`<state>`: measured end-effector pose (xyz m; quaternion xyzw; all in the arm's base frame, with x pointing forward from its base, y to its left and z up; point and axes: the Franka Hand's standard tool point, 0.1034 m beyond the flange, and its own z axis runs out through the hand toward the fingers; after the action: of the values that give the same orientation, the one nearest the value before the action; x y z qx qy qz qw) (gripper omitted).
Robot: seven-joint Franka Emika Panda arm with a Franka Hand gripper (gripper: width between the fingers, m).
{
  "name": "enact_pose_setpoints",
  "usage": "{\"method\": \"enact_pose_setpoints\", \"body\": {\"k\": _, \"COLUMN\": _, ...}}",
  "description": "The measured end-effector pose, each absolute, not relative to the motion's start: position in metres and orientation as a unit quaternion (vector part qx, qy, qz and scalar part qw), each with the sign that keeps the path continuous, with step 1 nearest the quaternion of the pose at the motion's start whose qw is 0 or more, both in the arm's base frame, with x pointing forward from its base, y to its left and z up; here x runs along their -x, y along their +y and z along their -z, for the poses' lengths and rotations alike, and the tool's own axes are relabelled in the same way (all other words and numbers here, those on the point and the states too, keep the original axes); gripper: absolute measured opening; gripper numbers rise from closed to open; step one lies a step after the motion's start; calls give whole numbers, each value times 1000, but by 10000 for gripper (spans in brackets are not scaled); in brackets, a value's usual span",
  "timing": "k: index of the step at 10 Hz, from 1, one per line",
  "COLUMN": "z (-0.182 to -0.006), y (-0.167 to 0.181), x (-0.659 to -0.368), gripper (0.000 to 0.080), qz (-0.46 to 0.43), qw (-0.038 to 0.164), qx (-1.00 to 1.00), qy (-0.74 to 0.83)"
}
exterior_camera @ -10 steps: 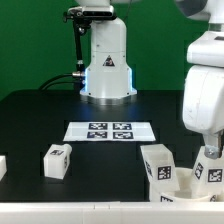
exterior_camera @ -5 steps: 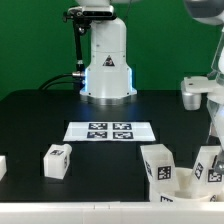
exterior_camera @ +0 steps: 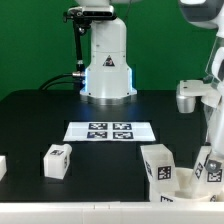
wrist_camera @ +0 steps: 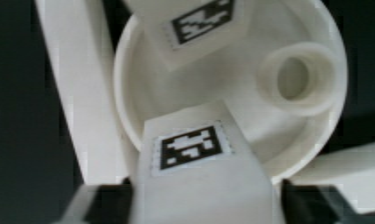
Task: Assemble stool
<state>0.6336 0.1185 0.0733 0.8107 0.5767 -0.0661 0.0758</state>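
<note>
Around one leg (wrist_camera: 205,150) on the seat (wrist_camera: 255,60), hand (wrist_camera: 205,206), grip unclear; spare leg (exterior_camera: 57,160) apart.

The low round white plastic seat (exterior_camera: 184,185) lies at the exterior view's right, a chunky tagged white leg (exterior_camera: 157,164) and a second leg (exterior_camera: 207,167) upright on it, a third leg (exterior_camera: 57,160) well apart.

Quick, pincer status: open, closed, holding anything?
Pincer: straddling a white stool leg; whether it is gripping it cannot be told.
</note>
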Motion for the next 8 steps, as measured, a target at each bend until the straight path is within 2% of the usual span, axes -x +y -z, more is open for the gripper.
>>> {"method": "enact_pose_setpoints", "body": {"k": 1, "z": -74, "y": 116, "x": -634, "gripper": 335, "qz": 62, "qw": 77, "qx": -833, "qy": 545}}
{"method": "enact_pose_setpoints", "body": {"k": 3, "z": -76, "y": 98, "x": -641, "gripper": 335, "qz": 43, "qw": 79, "qx": -906, "qy": 413}}
{"method": "enact_pose_setpoints", "body": {"k": 5, "z": -75, "y": 91, "x": -640, "gripper": 335, "qz": 38, "qw": 56, "qx": -970, "qy": 234}}
{"method": "enact_pose_setpoints", "body": {"k": 8, "z": -76, "y": 92, "x": -640, "gripper": 335, "qz": 31, "qw": 60, "qx": -988, "qy": 140}}
